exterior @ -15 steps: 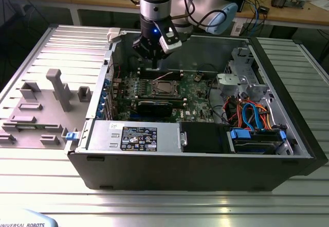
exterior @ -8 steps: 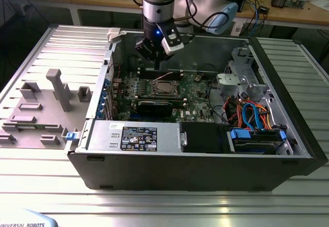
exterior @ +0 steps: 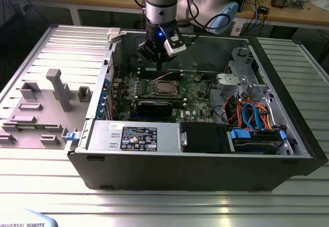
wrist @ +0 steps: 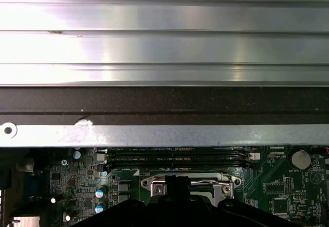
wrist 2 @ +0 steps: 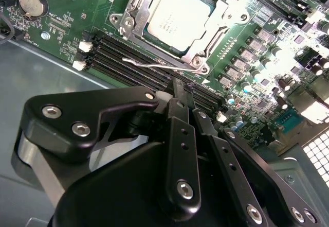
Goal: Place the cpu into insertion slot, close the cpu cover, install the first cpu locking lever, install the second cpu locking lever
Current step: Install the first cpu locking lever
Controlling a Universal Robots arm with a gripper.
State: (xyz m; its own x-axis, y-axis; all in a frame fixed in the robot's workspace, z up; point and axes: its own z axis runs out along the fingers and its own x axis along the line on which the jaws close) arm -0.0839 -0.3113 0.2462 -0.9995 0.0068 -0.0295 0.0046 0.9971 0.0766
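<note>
I have the hand [exterior: 155, 53] hovering over the open computer case [exterior: 288, 134] in the upper middle of the exterior view, above the motherboard [exterior: 198, 95]. Its fingers [wrist 2: 181, 134] sit pressed together, clenched on nothing. The cpu [wrist 2: 177, 16] lies in the insertion slot [wrist 2: 134, 8] — top centre of the second wrist view — with the cpu cover [wrist 2: 221, 23] down around it. One locking lever [wrist 2: 154, 64] sticks out beside the memory slots [wrist 2: 123, 57].
</note>
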